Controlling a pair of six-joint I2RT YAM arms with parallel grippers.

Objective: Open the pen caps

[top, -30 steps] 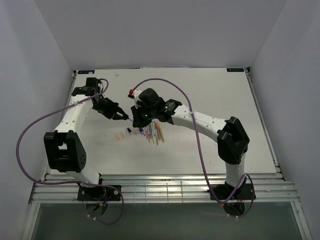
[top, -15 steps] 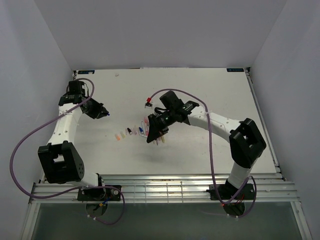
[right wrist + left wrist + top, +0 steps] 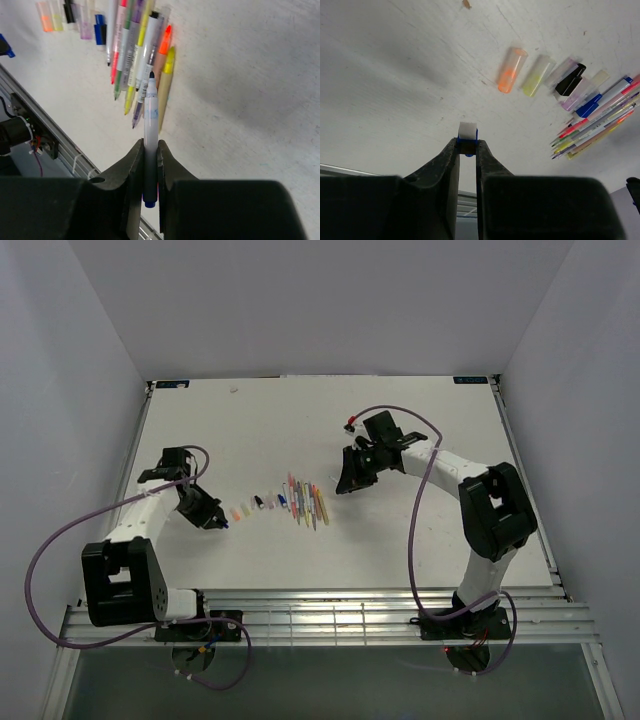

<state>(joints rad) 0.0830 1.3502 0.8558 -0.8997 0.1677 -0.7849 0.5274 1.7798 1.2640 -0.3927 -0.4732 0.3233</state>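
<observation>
Overhead, shows the white bench with both arms reaching in from its near edge. Places the left fingers low on the left side, near the left end of a short row of loose pen caps. From the left wrist, finds the left fingers clenched on a white-and-blue cap, pinched at the very tips; cannot tell whether it touches the bench. Lines up beyond it the orange cap, the yellow cap and a clear cap with a black clip, side by side and apart from the held one. Ends the row at the bundle of pens, laid close together. Sets the right fingers to the right of that bundle, apart from it. From the right wrist, has the right fingers grasping a white-bodied pen lengthwise, dark bare tip pointing away from the wrist, beside the bundle of pens.
</observation>
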